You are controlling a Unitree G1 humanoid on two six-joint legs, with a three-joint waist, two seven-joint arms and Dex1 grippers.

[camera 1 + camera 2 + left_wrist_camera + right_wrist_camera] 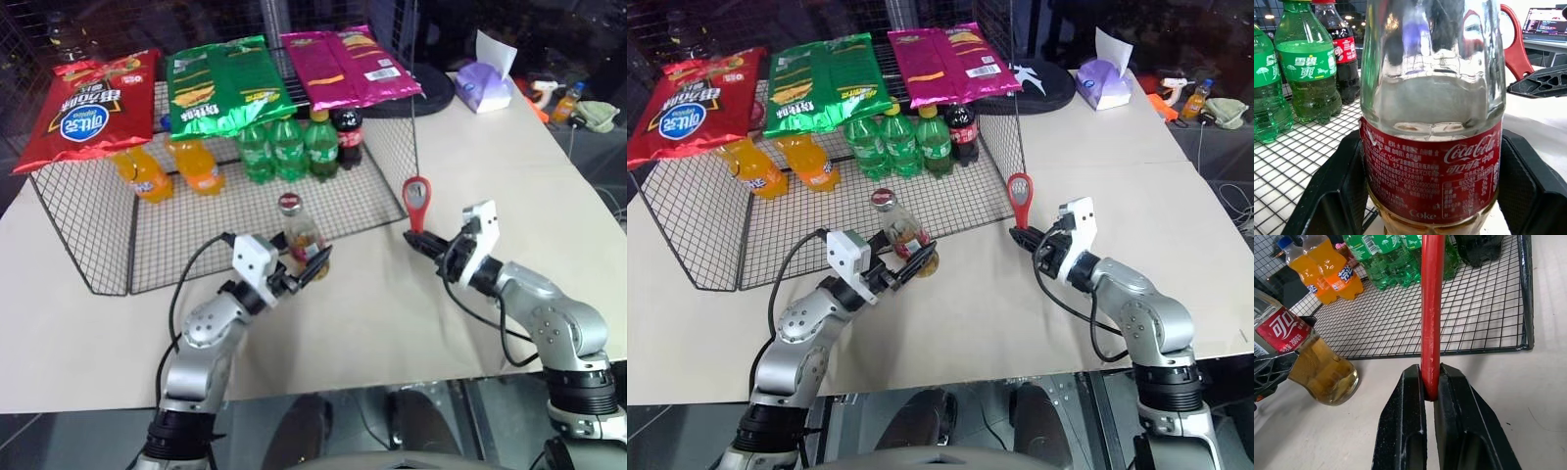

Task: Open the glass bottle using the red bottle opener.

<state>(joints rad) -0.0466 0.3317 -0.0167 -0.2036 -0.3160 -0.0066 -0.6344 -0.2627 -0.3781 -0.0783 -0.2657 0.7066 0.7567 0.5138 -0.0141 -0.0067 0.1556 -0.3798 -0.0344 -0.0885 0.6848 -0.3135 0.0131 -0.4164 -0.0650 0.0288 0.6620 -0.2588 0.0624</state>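
Both arms are built of silver-grey rounded metal segments with black ribbed joint collars. Each wrist carries a white boxy housing. A black cable loops loosely from each forearm to its wrist. The left gripper [312,266] and right gripper [411,236] have matte black plastic fingers with latticed sides.

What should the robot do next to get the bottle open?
Probably bring the red bottle opener, clamped upright in the right gripper, across to the red cap of the glass bottle. The left gripper grips the bottle, but the opener is apart from it.
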